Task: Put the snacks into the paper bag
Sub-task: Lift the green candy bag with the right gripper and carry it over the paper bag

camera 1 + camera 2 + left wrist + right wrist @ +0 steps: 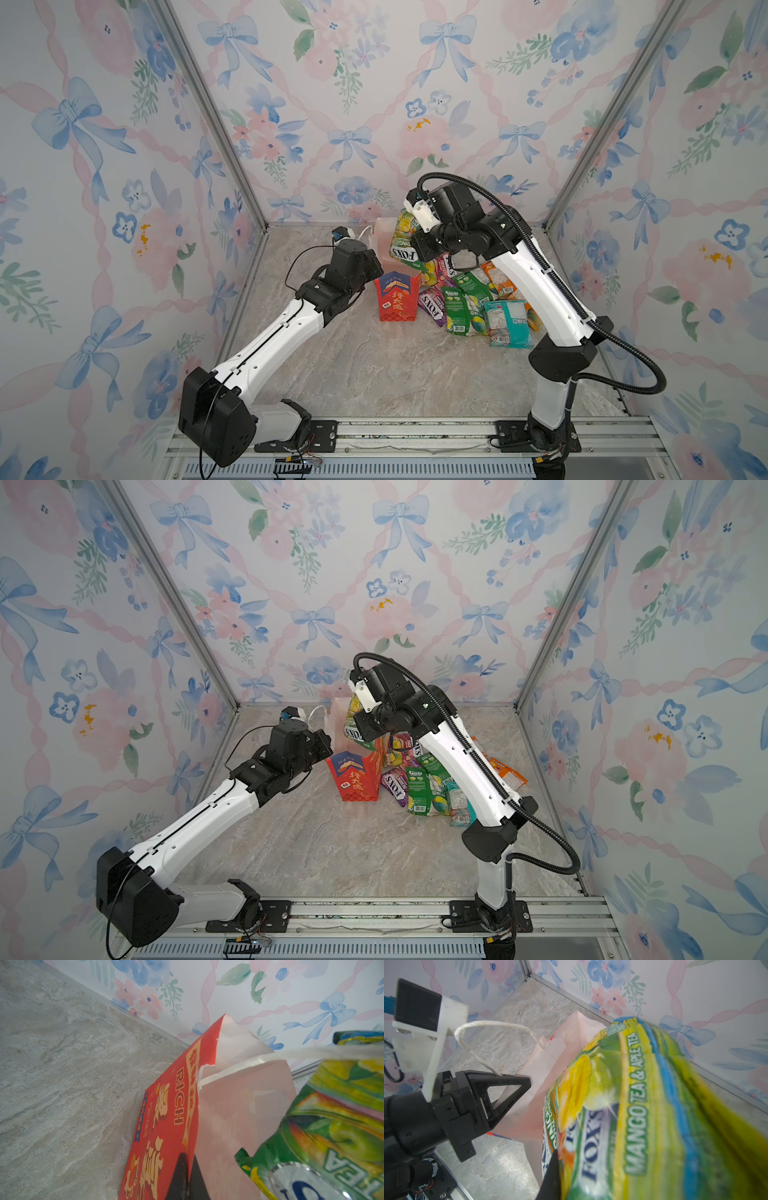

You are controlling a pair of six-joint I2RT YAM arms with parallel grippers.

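The paper bag [397, 305] [353, 785] stands upright mid-table, red with a blue panel and its mouth open. My left gripper [375, 266] [188, 1159] is shut on the bag's side wall near the rim, one finger outside and one inside. My right gripper [417, 254] [558, 1163] is shut on a green-yellow FOX'S packet [403, 237] [643, 1105], tilted over the bag's mouth beside its pale inner wall [239, 1115]. More snacks lie heaped right of the bag: a purple FOX'S one [432, 309], a green one [461, 311], a teal one [508, 324], an orange one [498, 278].
Floral walls close in the marble tabletop [374, 365] on three sides, with metal corner posts [232, 166]. A metal rail [415, 432] carrying both arm bases runs along the front edge. The bag's white cord handle [483, 1022] arches over my left gripper.
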